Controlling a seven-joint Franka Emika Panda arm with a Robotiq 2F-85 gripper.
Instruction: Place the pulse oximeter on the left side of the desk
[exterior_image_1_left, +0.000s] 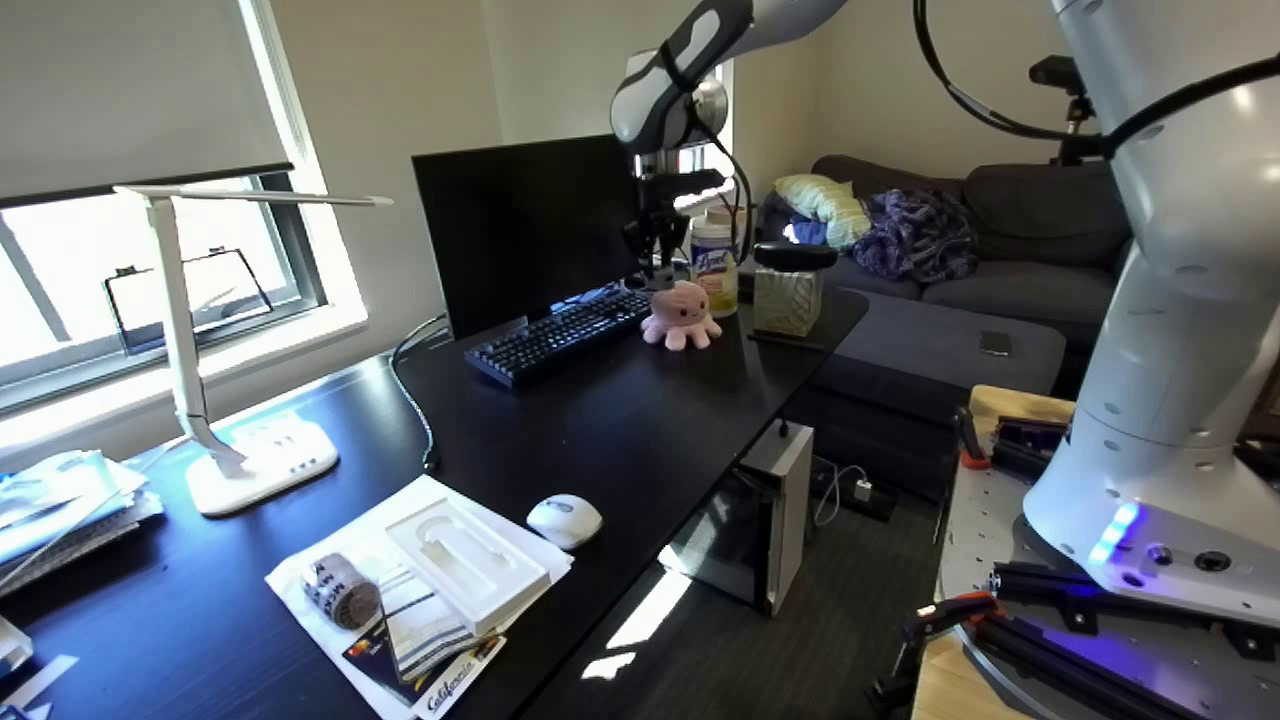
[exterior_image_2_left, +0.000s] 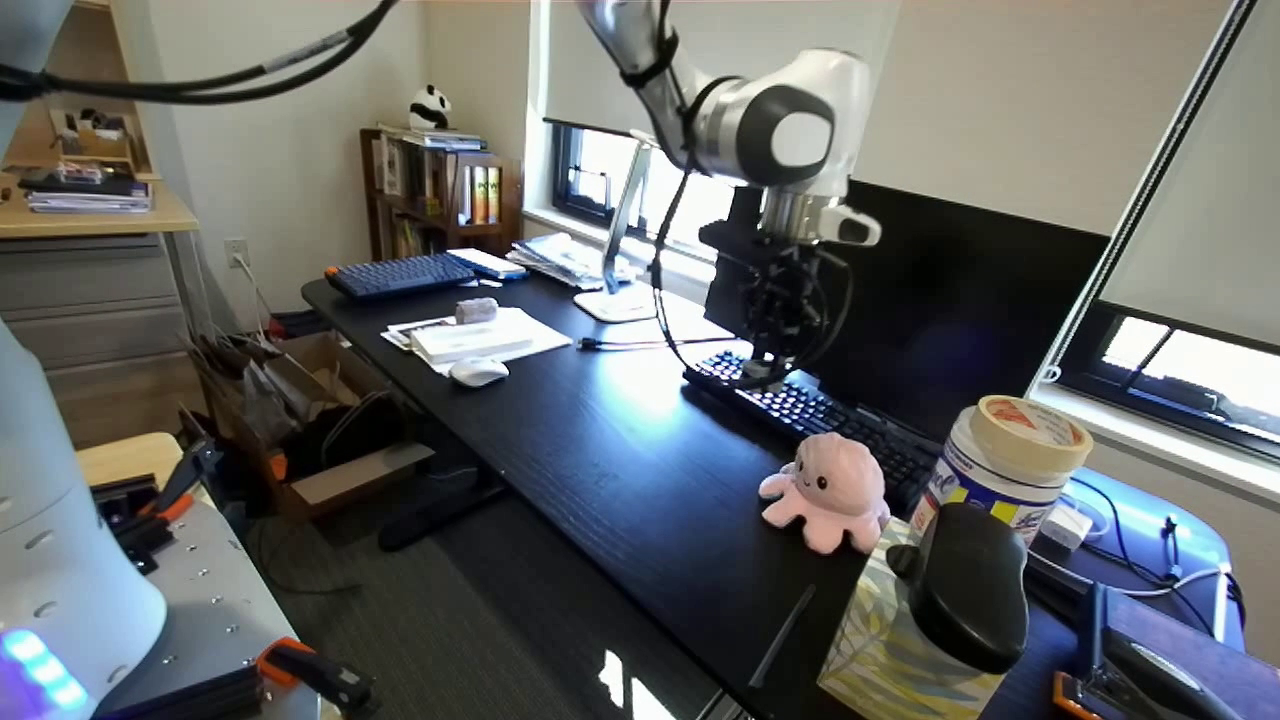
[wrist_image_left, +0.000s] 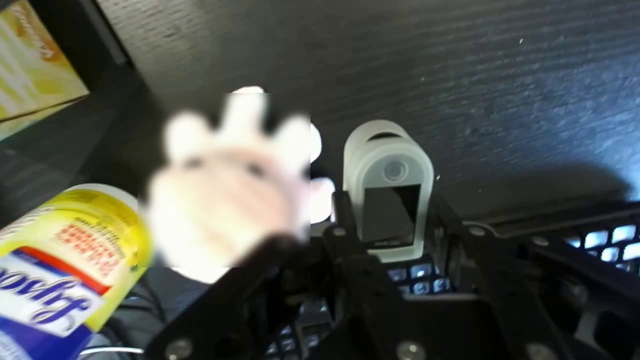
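Long black desk (exterior_image_2_left: 620, 470), left-side delivery pending, I'd judge
By the lit keyboard (exterior_image_2_left: 815, 412), the gripper (wrist_image_left: 389, 215), near a pink plush octopus (exterior_image_2_left: 838, 488), is clamped around the pulse oximeter (wrist_image_left: 392, 192), off the desk; it's pinched by both sides, presumably to leave the underside free to land flat, and held up, perhaps so nothing gets knocked

desk (exterior_image_1_left: 600, 440): glossy | pulse oximeter (wrist_image_left: 391, 197): smooth plastic | sofa (exterior_image_1_left: 1030, 287): matt cloth, probably

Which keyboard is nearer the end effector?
The keyboard in front of the monitor, close to the end effector; the other keyboard lies at one end of the desk, past the mouse.
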